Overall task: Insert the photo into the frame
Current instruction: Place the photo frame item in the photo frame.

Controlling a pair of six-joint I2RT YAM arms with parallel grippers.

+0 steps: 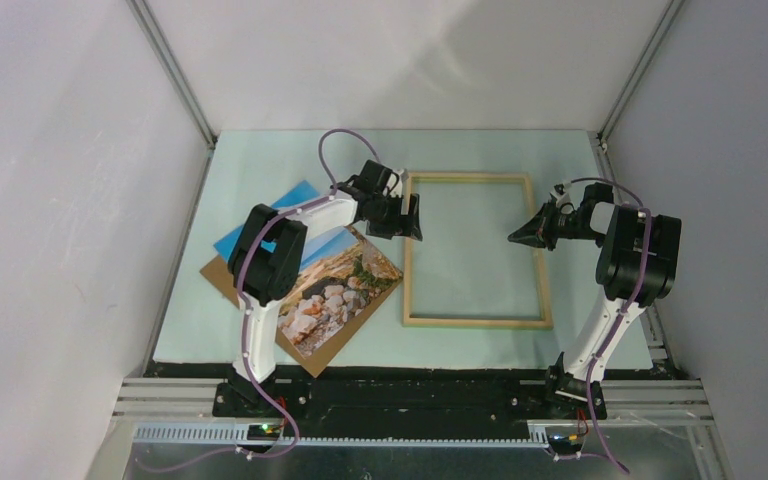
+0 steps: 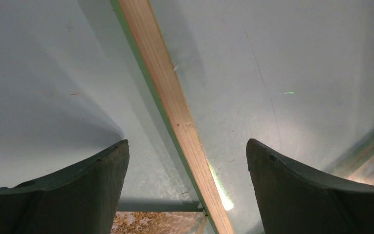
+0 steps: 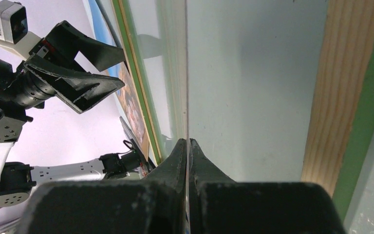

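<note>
1. The photo (image 1: 335, 290) is lying face up on the table (image 1: 580, 340) at the near left. It is tilted, partly under the left arm and just beside the frame's near-left corner.
2. The frame (image 1: 475, 321) is lying flat mid-table, wood side up.
3. The left gripper (image 1: 412, 215) is hanging over the frame's left rail with its jaws spread wide and the rail running between them.
4. The right gripper (image 1: 515, 236) is pointing inward across the right rail, its fingers pressed together.
</note>
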